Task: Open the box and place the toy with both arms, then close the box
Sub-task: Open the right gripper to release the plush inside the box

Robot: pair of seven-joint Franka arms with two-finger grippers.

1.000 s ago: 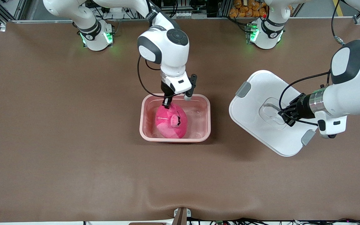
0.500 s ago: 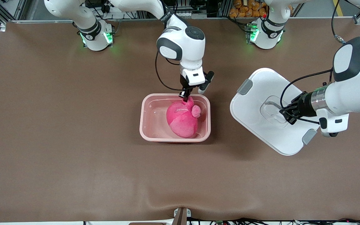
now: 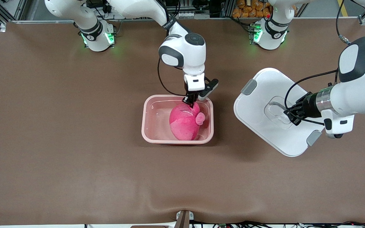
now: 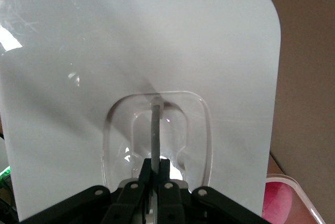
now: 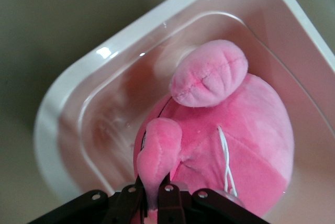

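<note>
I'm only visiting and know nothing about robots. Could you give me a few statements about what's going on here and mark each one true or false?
1. The toy is inside the box. True.
2. The lid sits closed on the box. False: the left gripper holds it by its centre handle, off to the side toward the left arm's end.
3. The right gripper is shut on the toy's ear. True.
4. The toy is blue. False: it is pink.
5. The lid has grey clips. True.
</note>
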